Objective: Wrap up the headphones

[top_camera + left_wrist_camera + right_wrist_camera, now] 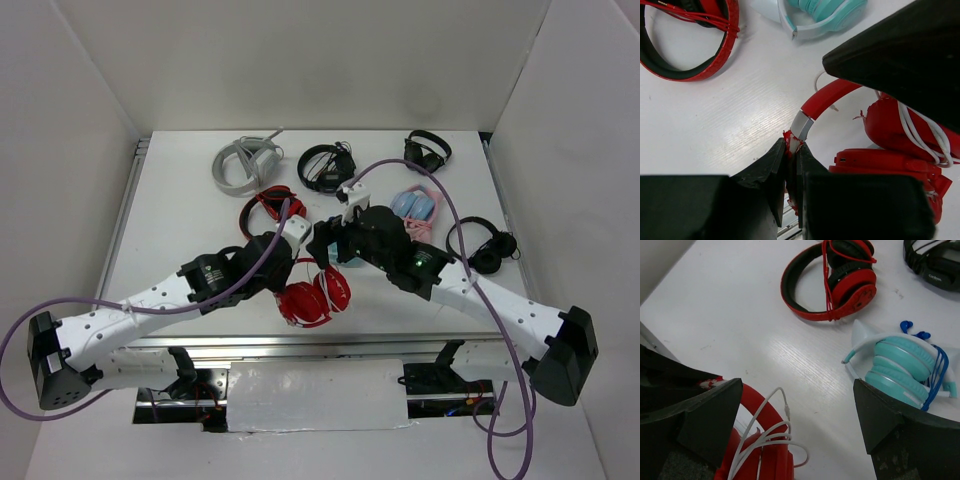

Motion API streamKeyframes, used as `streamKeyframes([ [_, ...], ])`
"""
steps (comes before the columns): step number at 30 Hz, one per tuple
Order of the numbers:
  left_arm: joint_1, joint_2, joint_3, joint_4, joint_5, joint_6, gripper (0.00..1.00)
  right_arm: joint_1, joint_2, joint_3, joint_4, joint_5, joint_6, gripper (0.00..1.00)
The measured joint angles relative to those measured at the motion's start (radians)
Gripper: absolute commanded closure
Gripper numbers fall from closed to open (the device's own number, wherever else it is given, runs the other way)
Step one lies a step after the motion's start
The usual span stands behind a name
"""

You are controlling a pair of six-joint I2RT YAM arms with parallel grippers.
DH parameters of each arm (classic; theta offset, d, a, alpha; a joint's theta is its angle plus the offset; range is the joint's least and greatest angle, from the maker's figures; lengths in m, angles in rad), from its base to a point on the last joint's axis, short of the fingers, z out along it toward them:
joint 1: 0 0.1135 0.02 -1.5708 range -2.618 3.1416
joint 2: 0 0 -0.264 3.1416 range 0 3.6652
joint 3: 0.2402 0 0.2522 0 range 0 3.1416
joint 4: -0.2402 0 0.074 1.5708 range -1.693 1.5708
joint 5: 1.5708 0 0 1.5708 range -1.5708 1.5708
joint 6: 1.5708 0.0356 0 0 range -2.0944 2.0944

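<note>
The glossy red headphones are held up in the air near the table's front edge, with a thin white cable looped over the earcups. My left gripper is shut on the silver-and-red end of the headband, which rises from the jaws. In the top view the left gripper sits just above the headphones. My right gripper is open and empty, hovering over the headphones and the loose cable end. In the top view the right gripper is close beside the left one. The earcups show wrapped cable turns.
Red-and-black hoop headphones lie behind the grippers and a teal pair to the right. Grey headphones and black pairs lie further back and right. The table's front edge is just below the red headphones.
</note>
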Motion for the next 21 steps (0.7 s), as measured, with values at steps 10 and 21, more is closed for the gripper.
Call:
streamKeyframes([
  [10, 0.000, -0.035, 0.000, -0.007, -0.036, 0.000, 1.00, 0.014, 0.016, -0.023, -0.036, 0.089, 0.040, 0.00],
  [21, 0.020, -0.080, 0.000, -0.009, -0.089, -0.015, 1.00, 0.010, -0.017, -0.021, -0.012, 0.153, 0.047, 0.00],
])
